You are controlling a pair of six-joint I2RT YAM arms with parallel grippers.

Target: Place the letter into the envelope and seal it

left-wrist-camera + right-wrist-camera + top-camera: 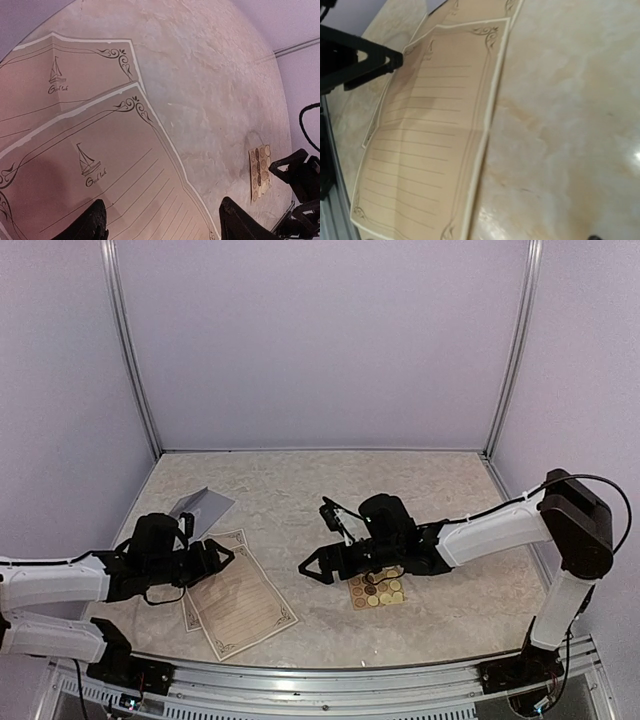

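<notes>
The letter [245,602] is a tan lined sheet with a sailboat print, lying flat at the front left on top of a second similar sheet [65,75]. My left gripper [218,562] hovers over the letter's upper left part. Its black fingers [92,226] stand wide apart, open and empty, with the lined sheet [125,165] below them. The grey-lavender envelope [204,507] lies just behind the left arm. My right gripper [310,568] is open and empty, low over bare table just right of the letter [430,140]. Its fingers are out of the right wrist view.
A small tan sheet of round stickers [377,590] lies under the right wrist, also seen in the left wrist view [260,172]. The marbled tabletop [400,500] is walled in by lavender panels. The left gripper's fingers [360,60] show at the upper left of the right wrist view.
</notes>
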